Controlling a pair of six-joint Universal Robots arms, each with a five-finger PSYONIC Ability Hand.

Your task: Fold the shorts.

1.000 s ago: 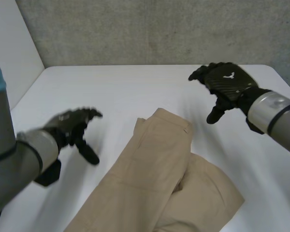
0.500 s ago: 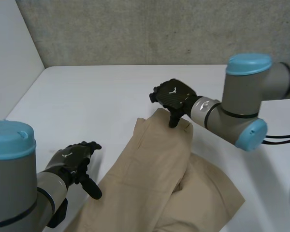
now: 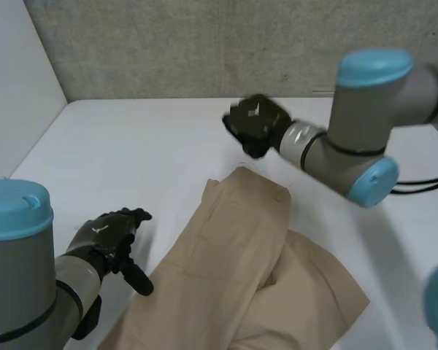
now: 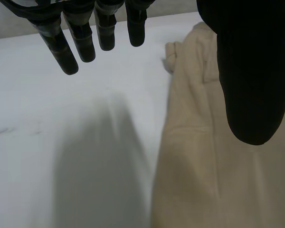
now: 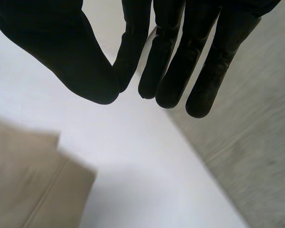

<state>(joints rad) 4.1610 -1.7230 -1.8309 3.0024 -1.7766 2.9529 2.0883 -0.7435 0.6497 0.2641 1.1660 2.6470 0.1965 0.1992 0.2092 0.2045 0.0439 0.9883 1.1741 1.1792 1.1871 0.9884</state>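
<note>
As seen from the head camera, the tan shorts (image 3: 241, 255) lie partly folded on the table (image 3: 131, 146). The left hand (image 3: 106, 235) hovers with its fingertips just beside their edge, and the right hand (image 3: 254, 124) hangs just past their far corner. Along the left wrist, straight, spread fingers (image 4: 85, 45) hang over bare table and the thumb (image 4: 251, 71) over the shorts, gripping nothing. Along the right wrist, the fingers (image 5: 173, 71) hang nearly closed and empty, with a corner of the shorts below the thumb.
</note>
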